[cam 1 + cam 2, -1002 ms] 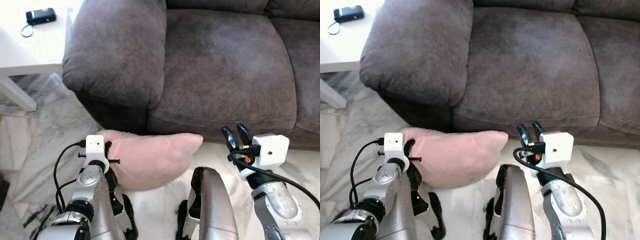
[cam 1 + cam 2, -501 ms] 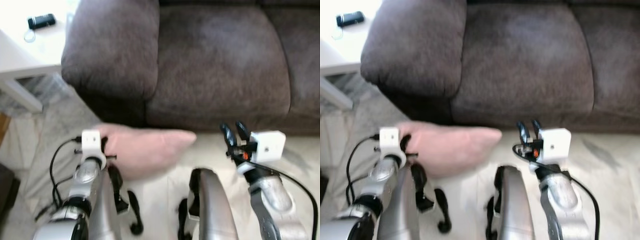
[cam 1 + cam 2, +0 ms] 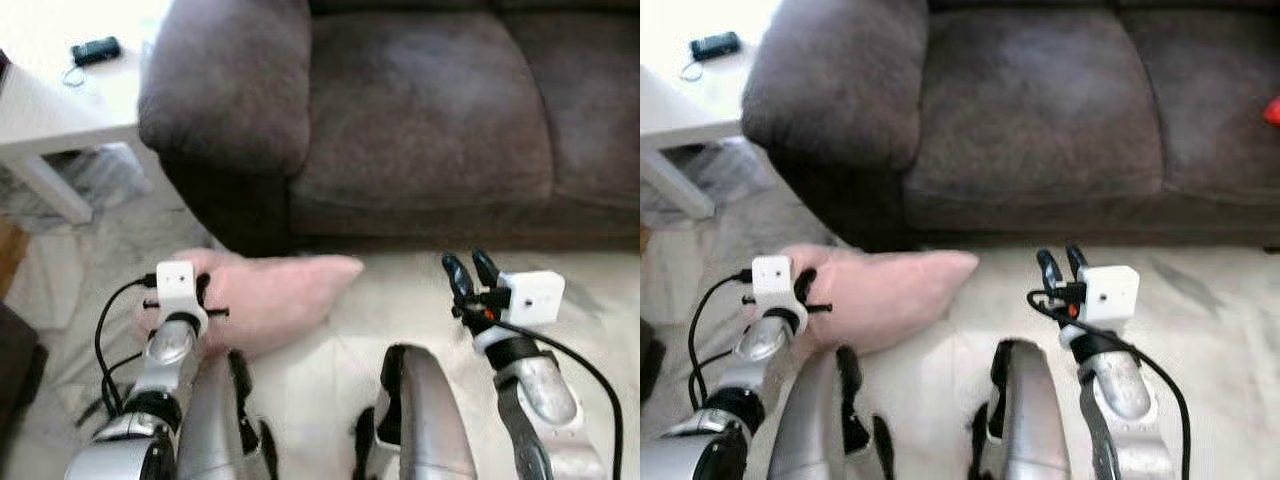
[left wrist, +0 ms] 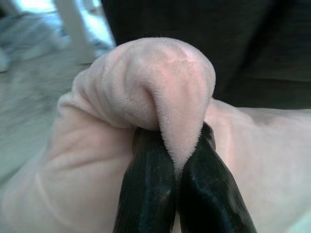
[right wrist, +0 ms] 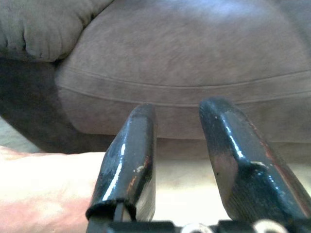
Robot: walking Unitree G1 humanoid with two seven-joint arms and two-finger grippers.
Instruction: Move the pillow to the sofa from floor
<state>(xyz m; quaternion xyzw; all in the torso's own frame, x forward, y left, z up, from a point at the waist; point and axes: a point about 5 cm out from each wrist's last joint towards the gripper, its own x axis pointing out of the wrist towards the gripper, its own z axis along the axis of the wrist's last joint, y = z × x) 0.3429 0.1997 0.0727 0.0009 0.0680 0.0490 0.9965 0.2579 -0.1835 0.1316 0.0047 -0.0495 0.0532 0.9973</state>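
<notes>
A soft pink pillow (image 3: pixel 270 295) lies low over the pale marble floor, just in front of the dark grey sofa (image 3: pixel 420 110) below its left armrest (image 3: pixel 225 85). My left gripper (image 3: pixel 203 296) is shut on the pillow's left end. In the left wrist view, the two black fingers (image 4: pixel 150 189) pinch a fold of the pink fabric (image 4: pixel 160 87). My right gripper (image 3: pixel 471 270) is open and holds nothing. It hovers to the right of the pillow, pointing at the sofa's front edge (image 5: pixel 184 92). I cannot tell whether the pillow touches the floor.
A white side table (image 3: pixel 50 100) with a small black device (image 3: pixel 95 50) stands left of the sofa. Something red (image 3: pixel 1272 110) lies at the seat's far right. My own silver legs (image 3: pixel 420 420) fill the bottom of the eye views. Bare floor lies to the right.
The whole picture has shifted, so the camera has moved: the sofa now sits higher and smaller. The left gripper stays shut on the pillow, and the right gripper stays open.
</notes>
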